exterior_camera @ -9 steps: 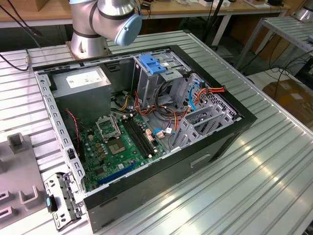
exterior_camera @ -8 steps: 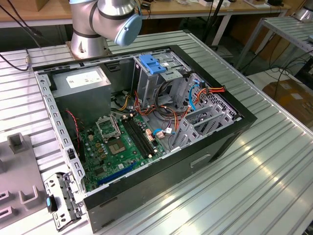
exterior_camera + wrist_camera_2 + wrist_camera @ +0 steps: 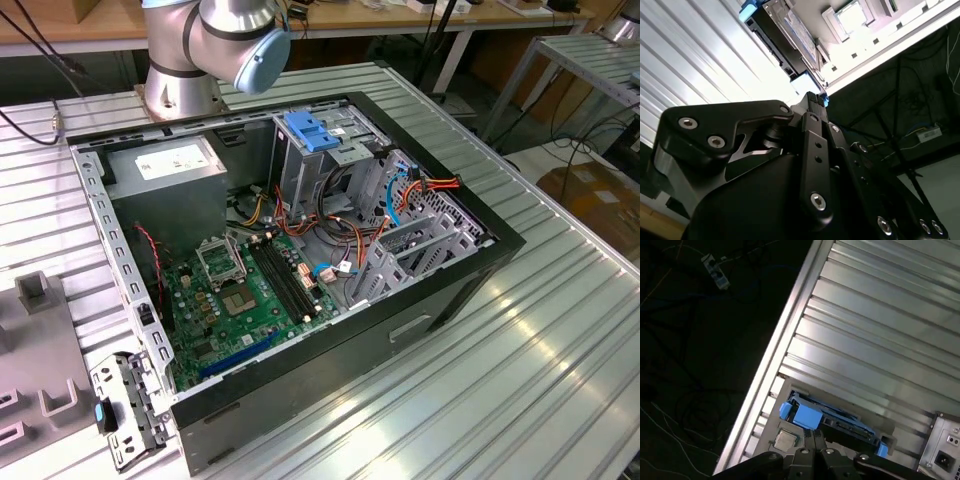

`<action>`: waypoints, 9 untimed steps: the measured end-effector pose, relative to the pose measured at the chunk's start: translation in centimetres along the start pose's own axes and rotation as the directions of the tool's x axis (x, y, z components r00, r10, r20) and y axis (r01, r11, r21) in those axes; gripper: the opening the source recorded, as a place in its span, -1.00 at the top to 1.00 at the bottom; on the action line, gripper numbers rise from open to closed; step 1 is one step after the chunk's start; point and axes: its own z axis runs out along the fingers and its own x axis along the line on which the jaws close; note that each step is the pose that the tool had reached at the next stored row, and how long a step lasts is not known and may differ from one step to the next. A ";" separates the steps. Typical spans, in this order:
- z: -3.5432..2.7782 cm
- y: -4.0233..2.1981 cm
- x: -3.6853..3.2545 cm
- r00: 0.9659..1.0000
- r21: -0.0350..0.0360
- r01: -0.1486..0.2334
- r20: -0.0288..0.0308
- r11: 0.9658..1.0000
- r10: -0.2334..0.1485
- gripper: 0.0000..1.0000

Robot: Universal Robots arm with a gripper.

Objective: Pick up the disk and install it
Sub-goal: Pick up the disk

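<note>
One disk (image 3: 840, 424) is seen standing on its long edge in a grey holder (image 3: 785, 439) near the edge of the ribbed metal table (image 3: 880, 330), with its blue side rails exposed at both ends. The gripper (image 3: 814, 432) is seen in line with the disk's near edge; whether contact is made cannot be told. Its fingers are drawn together, and nothing is seen pinched between them. In the second wrist view the same pressed-together tip is shown in line with a blue corner of the disk.

In the exterior view an open computer case (image 3: 400, 330) is laid on its side on the table. A green motherboard (image 3: 240, 300), a grey power-supply box (image 3: 165, 165) and a blue latch (image 3: 310, 130) atop a metal cage are exposed inside. The arm (image 3: 215, 35) is mounted behind the case.
</note>
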 end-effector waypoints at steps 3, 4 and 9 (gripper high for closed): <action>0.00 0.00 0.00 1.000 0.000 0.031 -0.001 1.000 -0.031 0.79; 0.00 0.00 0.00 0.999 0.000 0.043 -0.002 0.999 -0.043 0.79; 0.00 0.00 0.00 0.993 0.001 0.118 -0.005 0.993 -0.118 0.79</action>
